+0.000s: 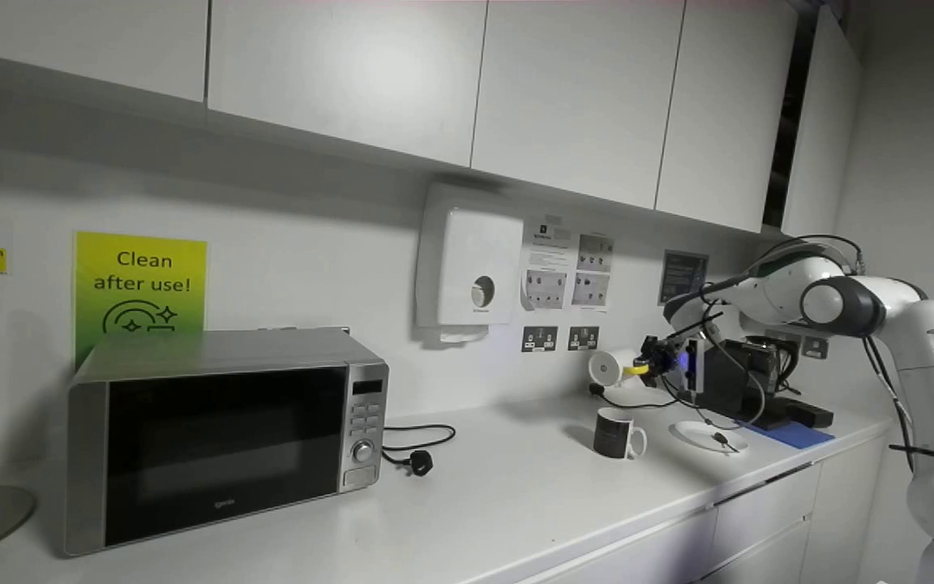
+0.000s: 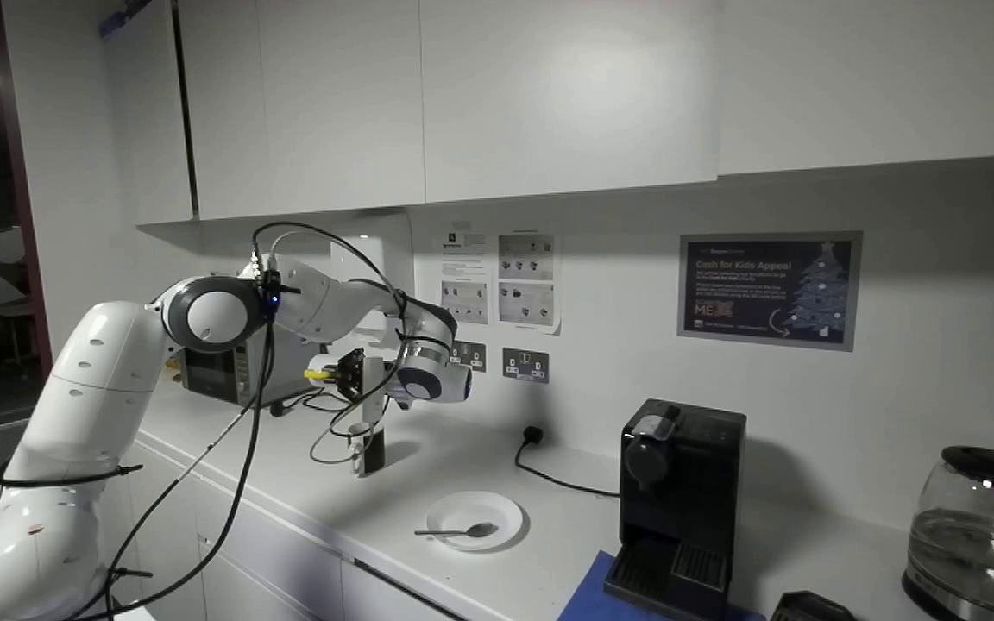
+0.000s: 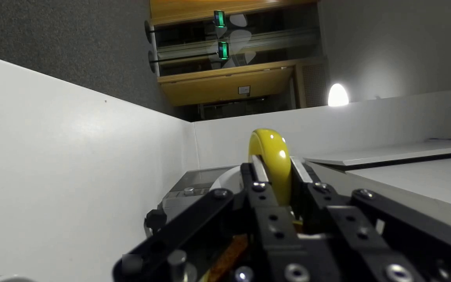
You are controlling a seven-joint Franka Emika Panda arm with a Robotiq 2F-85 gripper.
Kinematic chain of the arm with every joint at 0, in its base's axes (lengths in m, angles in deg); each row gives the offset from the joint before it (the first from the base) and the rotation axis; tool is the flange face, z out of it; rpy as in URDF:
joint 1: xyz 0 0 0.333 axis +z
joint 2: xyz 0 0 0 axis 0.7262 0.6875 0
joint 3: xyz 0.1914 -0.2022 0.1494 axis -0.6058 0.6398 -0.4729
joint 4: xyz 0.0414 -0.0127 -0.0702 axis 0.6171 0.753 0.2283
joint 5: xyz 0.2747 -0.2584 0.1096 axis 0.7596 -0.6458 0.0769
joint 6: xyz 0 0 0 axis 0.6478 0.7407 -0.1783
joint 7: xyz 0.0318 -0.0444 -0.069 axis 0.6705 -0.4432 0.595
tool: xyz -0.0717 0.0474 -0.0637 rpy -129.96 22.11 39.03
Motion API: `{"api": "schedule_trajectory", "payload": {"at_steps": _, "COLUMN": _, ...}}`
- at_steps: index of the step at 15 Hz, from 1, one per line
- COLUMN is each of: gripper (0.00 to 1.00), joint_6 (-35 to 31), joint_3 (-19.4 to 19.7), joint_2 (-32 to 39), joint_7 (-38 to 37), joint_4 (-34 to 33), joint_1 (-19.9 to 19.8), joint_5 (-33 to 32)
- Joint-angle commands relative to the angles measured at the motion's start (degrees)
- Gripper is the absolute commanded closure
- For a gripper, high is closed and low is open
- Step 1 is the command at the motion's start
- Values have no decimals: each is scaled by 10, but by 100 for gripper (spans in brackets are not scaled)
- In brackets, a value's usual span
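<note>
My gripper (image 1: 649,363) is shut on the yellow handle (image 3: 269,150) of a white mug (image 1: 606,368). The mug is held on its side above the counter, with a round end facing the camera in an exterior view. In the wrist view the handle stands between the two fingers, and part of the white mug body (image 3: 227,179) shows to the left behind a finger. In an exterior view, only a little of the mug (image 2: 321,360) shows behind the gripper (image 2: 331,374). A black and white mug (image 1: 613,435) stands upright on the counter below the held mug.
A white plate (image 2: 507,515) with a spoon (image 2: 480,530) lies near the counter's front edge. A black coffee machine (image 2: 687,483) stands on a blue mat (image 2: 592,593), with a glass kettle (image 2: 971,526) beyond. A microwave (image 1: 224,446) and loose plug (image 1: 421,462) are along the counter. Cupboards (image 1: 580,89) hang above.
</note>
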Motion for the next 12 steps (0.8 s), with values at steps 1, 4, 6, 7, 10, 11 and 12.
{"api": "schedule_trajectory", "payload": {"at_steps": 1, "gripper": 95, "joint_6": 48, "joint_3": -1, "joint_2": 12, "joint_7": -1, "joint_4": -27, "joint_1": -11, "joint_5": 21}}
{"api": "schedule_trajectory", "payload": {"at_steps": 4, "gripper": 95, "joint_6": 53, "joint_3": -1, "joint_2": 13, "joint_7": -1, "joint_4": -28, "joint_1": -11, "joint_5": 23}}
{"api": "schedule_trajectory", "payload": {"at_steps": 6, "gripper": 95, "joint_6": 58, "joint_3": -1, "joint_2": 13, "joint_7": -2, "joint_4": -28, "joint_1": -11, "joint_5": 24}}
{"api": "schedule_trajectory", "payload": {"at_steps": 7, "gripper": 95, "joint_6": 59, "joint_3": -1, "joint_2": 13, "joint_7": -2, "joint_4": -28, "joint_1": -11, "joint_5": 25}}
{"api": "schedule_trajectory", "payload": {"at_steps": 10, "gripper": 95, "joint_6": 60, "joint_3": 0, "joint_2": 13, "joint_7": -2, "joint_4": -28, "joint_1": -11, "joint_5": 28}}
{"api": "schedule_trajectory", "payload": {"at_steps": 11, "gripper": 95, "joint_6": 60, "joint_3": 0, "joint_2": 13, "joint_7": -2, "joint_4": -28, "joint_1": -11, "joint_5": 30}}
{"api": "schedule_trajectory", "payload": {"at_steps": 12, "gripper": 95, "joint_6": 60, "joint_3": 0, "joint_2": 13, "joint_7": -1, "joint_4": -28, "joint_1": -11, "joint_5": 31}}
